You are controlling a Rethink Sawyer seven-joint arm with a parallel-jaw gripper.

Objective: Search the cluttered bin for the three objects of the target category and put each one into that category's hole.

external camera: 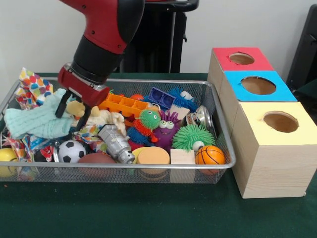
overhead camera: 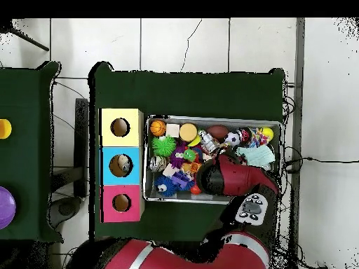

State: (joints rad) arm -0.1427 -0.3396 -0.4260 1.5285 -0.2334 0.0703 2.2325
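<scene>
From where I stood, the gripper (external camera: pixel 72 113) hung open over the mint knitted cloth (external camera: pixel 37 121) at about nine o'clock in the bin (external camera: pixel 124 169), its dark fingers spread above a pale plush toy (external camera: pixel 94 115) (touching or not, I couldn't tell). Soccer ball (external camera: pixel 72 150), green spiky ball (external camera: pixel 192 136) and mini basketball (external camera: pixel 209 154) lay further along. The hole (external camera: pixel 241 58) sat beyond, around two o'clock.

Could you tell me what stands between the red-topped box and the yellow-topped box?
The blue-topped box, touching both the red-topped box and the yellow-topped box; both views show it.
</scene>
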